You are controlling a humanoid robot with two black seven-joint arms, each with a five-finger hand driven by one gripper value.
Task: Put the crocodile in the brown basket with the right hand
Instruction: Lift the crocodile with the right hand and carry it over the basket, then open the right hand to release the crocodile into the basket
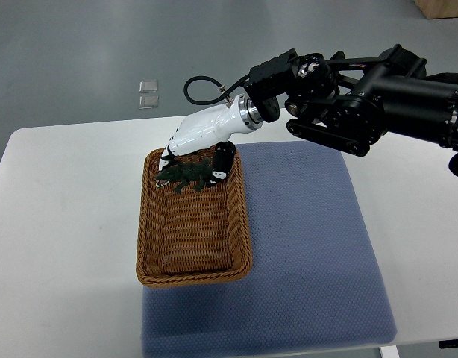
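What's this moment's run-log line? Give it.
right hand: shut on crocodile | crocodile: over brown basket far end | left hand: not in view

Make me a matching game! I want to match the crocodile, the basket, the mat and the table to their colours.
Things:
1. crocodile
2. basket
3. mat
4. table

Colours:
A. white
B. dark green
C. blue
D. brown

Pairs: 1-B, 2-D, 3-C, 4-A
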